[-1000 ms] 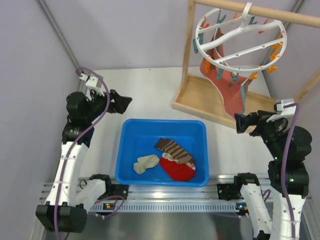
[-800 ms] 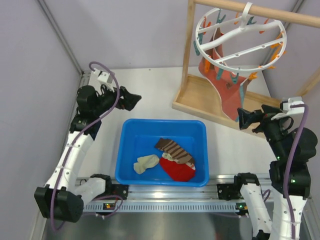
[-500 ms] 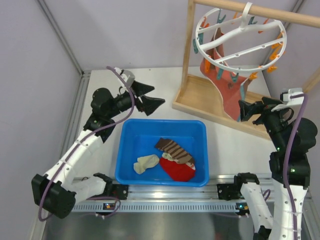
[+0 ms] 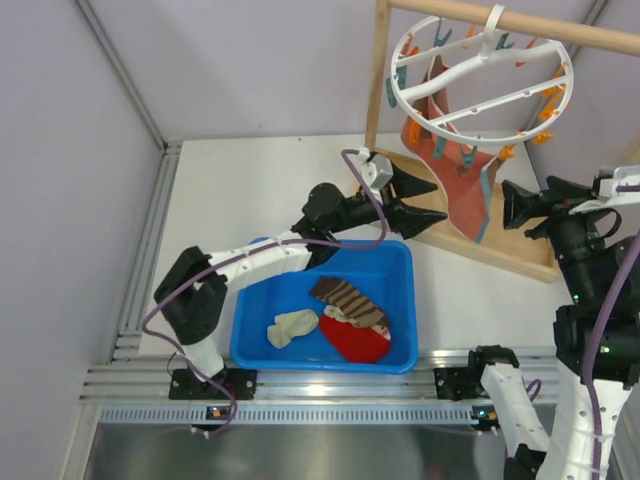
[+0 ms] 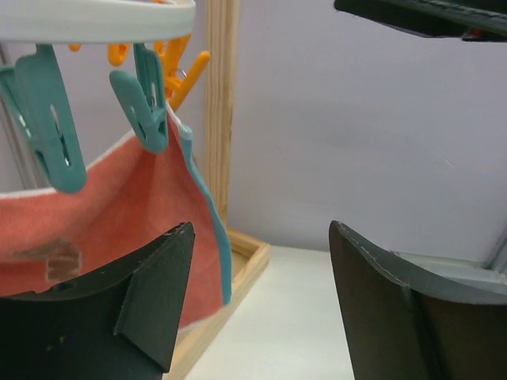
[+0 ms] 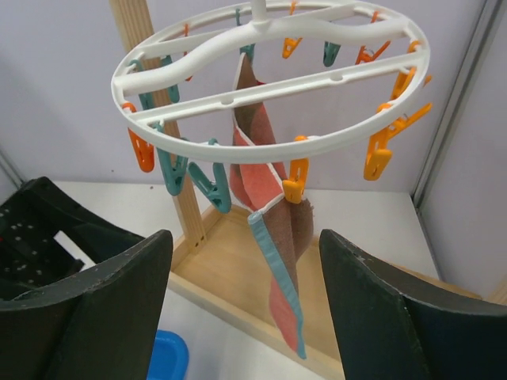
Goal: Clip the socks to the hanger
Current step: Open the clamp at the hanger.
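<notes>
The white ring hanger [image 4: 480, 75] hangs by its hook from the wooden rod, with orange and teal pegs round its rim. A cream sock bundle [image 4: 293, 327] lies in the blue bin [image 4: 255, 300]; I cannot tell whether it is one sock or two. My left gripper [image 4: 440, 200] reaches across over the bin's far edge and stands open, empty, just left of the hanging salmon cloth [image 4: 455, 185]. In the left wrist view the hanger [image 5: 95, 20] and the teal pegs [image 5: 146, 99] are above my left gripper [image 5: 257, 293]. My right gripper [image 4: 513, 210] is open to the right of the cloth. The right wrist view has the hanger [image 6: 269, 87] above my empty right gripper [image 6: 245, 309].
A brown striped sock [image 4: 348, 298] and a red sock [image 4: 358, 340] share the bin. The wooden frame's base tray [image 4: 400, 195] and upright post [image 4: 375, 100] stand at the back right. The salmon cloth [image 6: 277, 237] hangs pegged inside the ring. Grey walls close in on both sides.
My left arm has swung from the far left across the table to the hanger stand. My right gripper has risen and drifted right, still facing the cloth.
</notes>
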Controlling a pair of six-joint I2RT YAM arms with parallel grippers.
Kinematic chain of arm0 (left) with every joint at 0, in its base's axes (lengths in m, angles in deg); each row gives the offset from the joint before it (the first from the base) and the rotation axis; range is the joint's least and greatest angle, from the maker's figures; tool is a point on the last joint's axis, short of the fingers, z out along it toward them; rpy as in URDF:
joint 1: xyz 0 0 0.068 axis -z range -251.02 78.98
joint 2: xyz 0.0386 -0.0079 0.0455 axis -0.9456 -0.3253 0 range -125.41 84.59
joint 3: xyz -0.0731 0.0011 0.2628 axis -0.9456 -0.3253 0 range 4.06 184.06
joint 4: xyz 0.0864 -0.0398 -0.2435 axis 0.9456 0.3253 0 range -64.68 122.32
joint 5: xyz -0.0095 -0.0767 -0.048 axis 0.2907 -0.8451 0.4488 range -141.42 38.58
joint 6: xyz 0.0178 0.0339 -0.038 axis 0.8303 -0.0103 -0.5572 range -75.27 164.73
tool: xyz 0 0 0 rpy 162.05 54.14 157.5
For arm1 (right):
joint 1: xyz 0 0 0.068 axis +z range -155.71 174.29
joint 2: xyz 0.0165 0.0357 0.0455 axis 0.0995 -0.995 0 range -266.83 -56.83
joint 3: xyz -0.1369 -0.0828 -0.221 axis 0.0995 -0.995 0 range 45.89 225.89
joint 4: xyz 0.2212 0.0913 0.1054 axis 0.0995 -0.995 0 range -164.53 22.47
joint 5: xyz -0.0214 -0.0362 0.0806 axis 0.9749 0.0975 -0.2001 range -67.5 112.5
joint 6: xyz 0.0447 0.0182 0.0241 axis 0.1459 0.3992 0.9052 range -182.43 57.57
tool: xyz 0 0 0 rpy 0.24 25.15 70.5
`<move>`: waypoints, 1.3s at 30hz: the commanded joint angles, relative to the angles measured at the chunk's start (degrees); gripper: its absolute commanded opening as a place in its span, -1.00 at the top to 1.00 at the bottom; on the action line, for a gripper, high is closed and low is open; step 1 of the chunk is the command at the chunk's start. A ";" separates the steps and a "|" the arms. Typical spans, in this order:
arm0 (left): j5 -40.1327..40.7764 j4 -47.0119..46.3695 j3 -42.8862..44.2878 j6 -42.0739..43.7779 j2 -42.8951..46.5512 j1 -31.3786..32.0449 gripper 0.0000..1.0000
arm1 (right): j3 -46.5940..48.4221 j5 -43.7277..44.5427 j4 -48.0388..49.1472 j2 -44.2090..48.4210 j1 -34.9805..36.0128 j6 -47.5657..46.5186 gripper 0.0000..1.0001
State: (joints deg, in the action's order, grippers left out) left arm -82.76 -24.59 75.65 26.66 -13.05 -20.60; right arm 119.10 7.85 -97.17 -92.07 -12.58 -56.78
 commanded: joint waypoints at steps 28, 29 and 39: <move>17.36 -19.96 28.34 3.04 -25.58 4.34 -0.40 | 3.79 -10.83 3.45 -4.66 -2.44 4.02 -0.32; 17.18 -20.05 28.60 2.86 -25.66 4.52 -0.38 | 3.61 -10.83 3.63 -4.75 -2.44 4.19 -0.31; 14.99 -19.70 28.52 3.47 -24.88 4.96 0.09 | 1.68 -13.47 7.50 -5.19 -2.44 6.65 -0.25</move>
State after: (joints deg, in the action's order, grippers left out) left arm -66.10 -40.68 102.73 29.64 -39.46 -15.93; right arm 121.60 -3.71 -93.66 -96.99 -14.22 -51.80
